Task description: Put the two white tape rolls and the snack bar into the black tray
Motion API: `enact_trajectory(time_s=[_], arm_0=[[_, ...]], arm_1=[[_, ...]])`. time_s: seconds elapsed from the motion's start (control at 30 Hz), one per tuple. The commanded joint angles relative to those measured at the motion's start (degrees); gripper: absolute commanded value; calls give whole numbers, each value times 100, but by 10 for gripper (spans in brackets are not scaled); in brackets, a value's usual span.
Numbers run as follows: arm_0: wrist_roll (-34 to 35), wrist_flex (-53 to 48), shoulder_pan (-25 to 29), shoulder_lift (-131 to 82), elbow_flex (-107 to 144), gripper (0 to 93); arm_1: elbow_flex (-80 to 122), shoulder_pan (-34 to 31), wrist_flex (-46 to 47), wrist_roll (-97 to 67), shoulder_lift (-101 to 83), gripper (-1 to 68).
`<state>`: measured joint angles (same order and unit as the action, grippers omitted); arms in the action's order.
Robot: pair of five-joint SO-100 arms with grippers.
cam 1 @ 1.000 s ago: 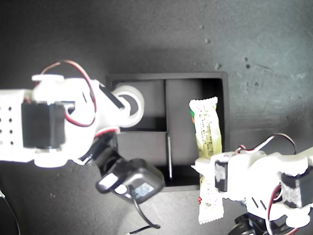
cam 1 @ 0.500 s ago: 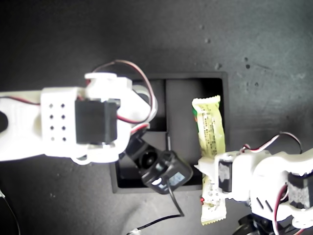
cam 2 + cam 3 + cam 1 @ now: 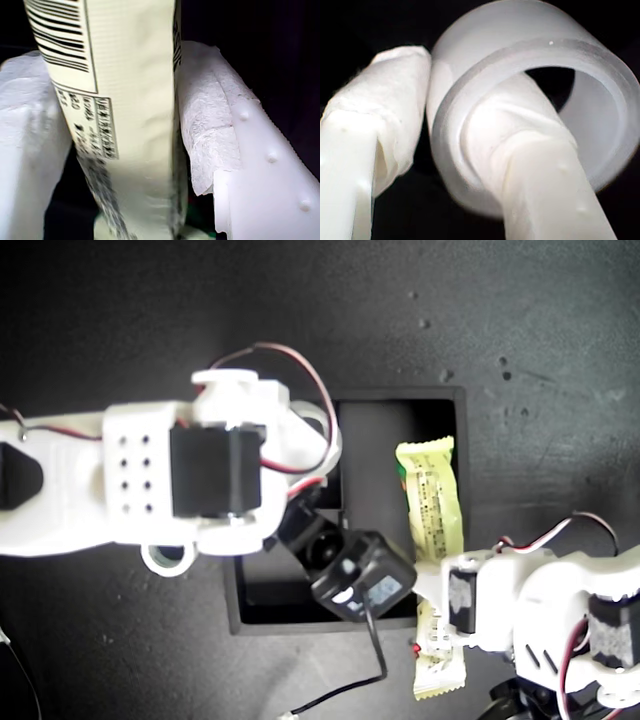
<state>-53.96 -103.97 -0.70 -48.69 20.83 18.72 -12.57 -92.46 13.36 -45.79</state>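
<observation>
While both arms sit over the table, scene runs thus, ext. view left to right:
Ring (image 3: pixel 167 558): small, pale, on table just beside tray's left wall, partly under arm.
Second gripper (image 3: pixel 455 145): clamped on white roll (image 3: pixel 520 115), one finger (image 3: pixel 530 165) thru hole, other outside wall; above tray (image 3: pixel 400 405).
Second gripper's wrist camera: black, w/ cable, tilted over tray's lower part.
First gripper (image 3: pixel 125 145): pinching bar (image 3: pixel 432 530) near lower end.
Bar: lengthwise over tray's right compartment, lower end past rim.
</observation>
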Motion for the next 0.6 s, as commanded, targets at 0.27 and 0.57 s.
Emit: enact_trajectory(time_s=[0.27,0.57], arm_0=[[-193,-105,53,-1327,1046,133],[-396,-105,483,-2672,1942,136]], arm_1=[[-290,-88,-826,35,-70,237],[-404,114,-1072,-18,-360,213]])
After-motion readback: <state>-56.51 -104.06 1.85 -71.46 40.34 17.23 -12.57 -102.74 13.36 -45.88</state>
